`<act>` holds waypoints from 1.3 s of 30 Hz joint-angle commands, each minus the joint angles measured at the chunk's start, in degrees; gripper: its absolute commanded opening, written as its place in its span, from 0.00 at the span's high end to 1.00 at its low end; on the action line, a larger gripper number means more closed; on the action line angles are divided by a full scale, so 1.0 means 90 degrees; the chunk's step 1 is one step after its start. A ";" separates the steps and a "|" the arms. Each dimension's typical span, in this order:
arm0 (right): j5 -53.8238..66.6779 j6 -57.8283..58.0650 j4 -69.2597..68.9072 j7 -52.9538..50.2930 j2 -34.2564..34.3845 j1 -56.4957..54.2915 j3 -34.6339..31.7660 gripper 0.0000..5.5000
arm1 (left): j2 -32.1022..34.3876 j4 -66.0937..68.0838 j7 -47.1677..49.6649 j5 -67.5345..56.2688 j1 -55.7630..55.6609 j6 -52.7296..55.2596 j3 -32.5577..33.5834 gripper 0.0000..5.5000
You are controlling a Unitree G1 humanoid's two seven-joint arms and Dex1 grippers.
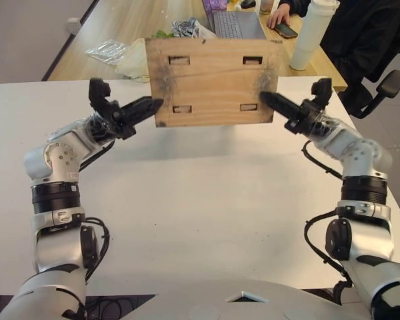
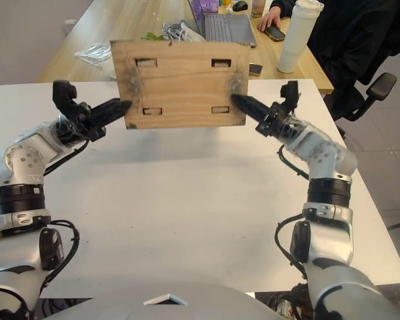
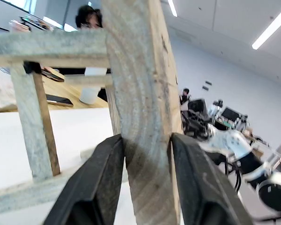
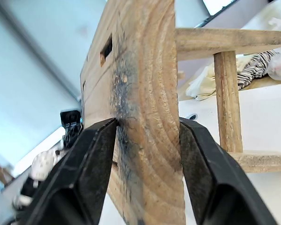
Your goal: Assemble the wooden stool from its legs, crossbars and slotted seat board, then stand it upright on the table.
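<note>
1. Spanning the foreground, a white table [image 1: 207, 200] serves as the work surface. A wooden table [image 1: 113, 33] stands just behind it, and an office chair [image 1: 380, 90] is at the far right.
2. On the wooden table lie a laptop [image 1: 237, 25], a phone [image 1: 285, 30] and a striped cloth [image 1: 185, 28].
3. Containers: a tall white tumbler [image 1: 309, 33] stands upright on the wooden table with its lid on, contents hidden. A clear plastic bag [image 1: 110, 51] lies crumpled at the left; its contents cannot be told.
4. The stool's seat board [image 1: 210, 83] stands on edge over the far part of the white table, its four-slotted face turned toward the robot.
5. Behind the board, a leg [image 4: 225, 40] juts away from it, joined to the next by a crossbar [image 4: 227, 98].
6. The left gripper [image 1: 157, 104] is clamped on the board's left end, and the right gripper [image 1: 264, 97] on its right end.
7. The stool is held clear of the table.
</note>
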 commanded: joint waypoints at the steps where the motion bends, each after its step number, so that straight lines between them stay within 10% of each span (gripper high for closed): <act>1: 0.0498 0.0506 0.0800 -0.2311 0.0625 -0.1698 -0.0835 0.64 | -0.0643 0.0577 0.2194 -0.0372 -0.1502 0.0850 0.0602 0.73; 9: -0.0549 -0.2535 0.5147 -0.3500 0.0764 -0.3826 -0.1287 0.74 | -0.0953 0.5110 0.4069 0.0423 -0.3506 -0.1107 0.1120 0.73; 20: -0.0426 -0.3886 0.6117 -0.3120 0.0024 -0.3955 -0.2341 0.43 | -0.0879 0.6809 0.4527 0.0063 -0.4271 -0.3569 0.2577 0.41; 29: -0.1901 -0.6183 0.4117 -0.0857 0.0926 -0.1488 -0.0777 0.31 | -0.1268 0.6279 0.4428 0.2541 -0.2404 -0.6705 0.0784 0.35; 39: -0.5176 -0.9881 0.1995 -0.4203 0.1867 0.1686 0.0394 0.31 | -0.2403 0.4912 0.5412 0.4153 -0.0656 -0.9210 -0.0528 0.35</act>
